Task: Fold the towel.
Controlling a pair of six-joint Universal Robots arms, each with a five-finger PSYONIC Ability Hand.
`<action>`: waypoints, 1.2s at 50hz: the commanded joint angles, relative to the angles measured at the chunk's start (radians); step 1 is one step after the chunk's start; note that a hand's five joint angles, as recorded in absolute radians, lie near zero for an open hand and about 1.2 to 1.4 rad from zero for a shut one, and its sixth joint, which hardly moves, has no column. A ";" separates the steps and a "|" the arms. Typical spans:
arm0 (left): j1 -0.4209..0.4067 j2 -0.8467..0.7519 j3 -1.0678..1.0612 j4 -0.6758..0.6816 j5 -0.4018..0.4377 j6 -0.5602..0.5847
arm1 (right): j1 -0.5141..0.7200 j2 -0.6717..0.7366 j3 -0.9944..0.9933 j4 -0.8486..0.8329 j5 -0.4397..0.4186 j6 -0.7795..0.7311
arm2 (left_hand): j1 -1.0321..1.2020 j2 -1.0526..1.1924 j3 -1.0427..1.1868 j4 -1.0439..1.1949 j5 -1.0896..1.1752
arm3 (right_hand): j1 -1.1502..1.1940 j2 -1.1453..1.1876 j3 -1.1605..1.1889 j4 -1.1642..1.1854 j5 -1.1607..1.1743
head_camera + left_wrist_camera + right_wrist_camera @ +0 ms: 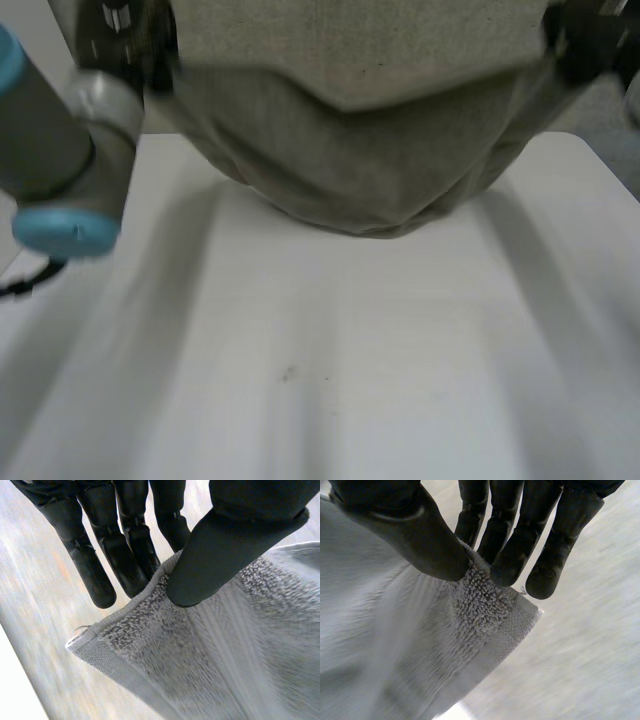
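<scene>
Soft grey terry towel hangs limp above white table, likely light. Left robot hand and right robot hand each pinch a towel corner: sound holds.

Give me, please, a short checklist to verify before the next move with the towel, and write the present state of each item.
1. The left hand pinches the towel between thumb and fingers, close to a corner: ok.
2. The right hand pinches the towel the same way, close to its own corner: ok.
3. The towel is lifted and hangs between both hands: ok.
4. The towel is stretched flat between the hands: not ok, its middle sags.
5. The lowest part of the sag is free of the table: cannot tell.
</scene>
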 commanded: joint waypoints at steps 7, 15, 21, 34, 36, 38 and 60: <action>0.077 0.045 -0.599 0.033 0.054 -0.044 | -0.047 -0.046 0.557 0.078 -0.095 -0.416 | 0.198 0.178 0.179 0.177 0.191 | 0.051 0.064 0.052 0.055 0.050; 0.105 0.292 -0.816 0.020 0.134 -0.039 | -0.163 -0.252 0.740 0.133 -0.104 -0.430 | 0.198 0.178 0.179 0.177 0.191 | 0.051 0.064 0.052 0.055 0.050; 0.122 0.507 -0.905 -0.006 0.183 -0.039 | -0.301 -0.487 0.798 0.268 -0.159 -0.438 | 0.198 0.178 0.179 0.177 0.191 | 0.051 0.064 0.052 0.055 0.050; 0.134 0.658 -0.983 -0.053 0.263 -0.033 | -0.488 -0.600 0.781 0.439 -0.285 -0.600 | 0.198 0.178 0.179 0.177 0.191 | 0.051 0.064 0.052 0.055 0.050; 0.134 0.618 -0.973 -0.049 0.263 -0.028 | -0.479 -0.541 0.770 0.433 -0.273 -0.638 | 0.198 0.178 0.179 0.177 0.191 | 0.051 0.064 0.052 0.055 0.050; 0.134 0.567 -0.953 -0.040 0.263 -0.021 | -0.471 -0.481 0.748 0.433 -0.267 -0.642 | 0.198 0.178 0.179 0.177 0.191 | 0.051 0.064 0.052 0.055 0.050; 0.082 -0.229 -0.208 0.023 0.225 0.081 | -0.075 0.246 0.050 0.273 0.098 -0.413 | 0.198 0.178 0.179 0.177 0.191 | 0.051 0.064 0.052 0.055 0.050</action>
